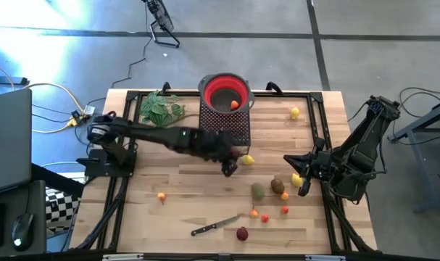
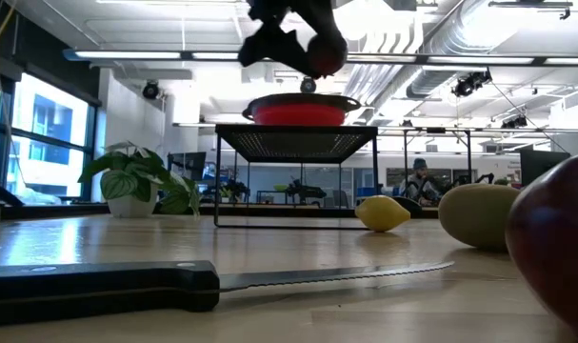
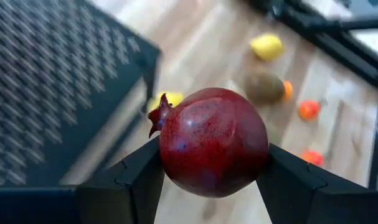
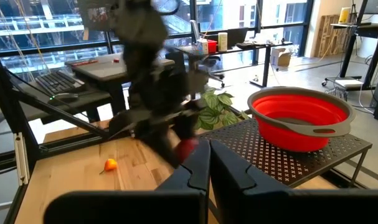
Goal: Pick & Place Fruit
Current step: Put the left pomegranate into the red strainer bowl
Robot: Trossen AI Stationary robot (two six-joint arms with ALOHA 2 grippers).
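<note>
Table (image 1: 176, 188): pale wood planks, black frame around it. Black mesh stand (image 1: 227, 119) at the far middle, red bowl (image 1: 225, 93) on top with one small orange fruit (image 1: 235, 104) inside. Leafy sprig (image 1: 160, 109) left of the stand.

My left arm reaches across from the left side. Left gripper (image 1: 230, 165) hangs above the table, just in front of the stand, fingers (image 3: 123, 186) clamped on either side of a dark red pomegranate (image 3: 212, 140). It is off the wood, not yet over the bowl.

My right gripper (image 1: 301, 174) waits at the right side, fingers pressed together, holding nothing.

Loose fruit lies right of centre: a lemon (image 1: 248, 159) just beside my left gripper, a green oval (image 1: 258, 190), a brown oval (image 1: 277, 185), another lemon (image 1: 295, 112) near the far right corner, a red ball (image 1: 242, 233) at the near edge, a tiny orange one (image 1: 162, 196) alone to the left. Knife (image 1: 214, 225) near the front edge.
</note>
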